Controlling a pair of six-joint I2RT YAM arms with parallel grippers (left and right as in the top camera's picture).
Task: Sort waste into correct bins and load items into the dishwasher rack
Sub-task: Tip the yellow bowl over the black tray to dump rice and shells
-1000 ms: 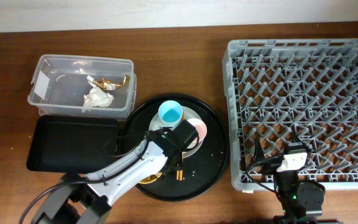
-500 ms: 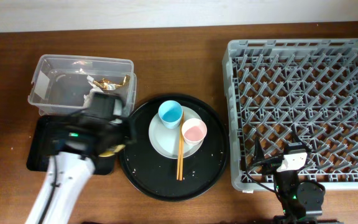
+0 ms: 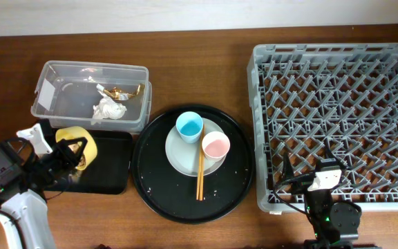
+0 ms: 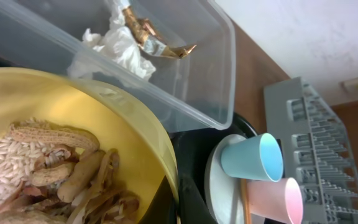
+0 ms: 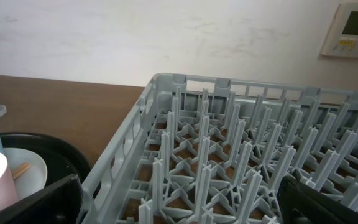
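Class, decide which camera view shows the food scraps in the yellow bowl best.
Left wrist: the food scraps lie in the yellow bowl, close up. Overhead shows the bowl but only some of the scraps; right wrist shows neither.

Indoor robot test bench, most likely a lab room, dressed as a dish-clearing station. Brown wood-grain table [image 3: 199, 69] against a plain white wall [image 5: 135, 31] bearing a control panel [image 5: 357, 22] with a small display. Commercial grey dishwasher rack [image 3: 337, 117], round black serving tray [image 3: 233, 194], clear plastic tub [image 3: 92, 66], shallow black tray [image 3: 112, 166]. Cabled robot arm [image 3: 330, 214] at the table's front edge.
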